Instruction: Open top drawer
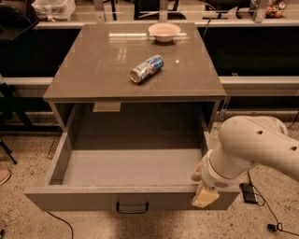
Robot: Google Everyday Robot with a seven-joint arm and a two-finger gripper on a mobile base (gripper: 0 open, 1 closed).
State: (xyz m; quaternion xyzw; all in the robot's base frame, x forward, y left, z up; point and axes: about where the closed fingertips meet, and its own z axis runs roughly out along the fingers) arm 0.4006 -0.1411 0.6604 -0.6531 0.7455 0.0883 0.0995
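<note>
The top drawer (79, 200) stands pulled far out of the grey cabinet (88, 74). Its flat grey front faces me, with a small black bar handle (132, 208) at the centre. Its grey inside (131, 165) holds nothing. My gripper (204, 194), at the end of the white arm (254, 142), is at the right end of the drawer's front, against the front rim near the right corner. It is well to the right of the handle. No other drawer fronts show.
A blue and white can (146, 68) lies on its side on the cabinet top. A cream bowl (164, 31) sits at the back of the top. A black device (249, 193) with a cable lies on the floor at right. A plastic bag (51, 8) is at back left.
</note>
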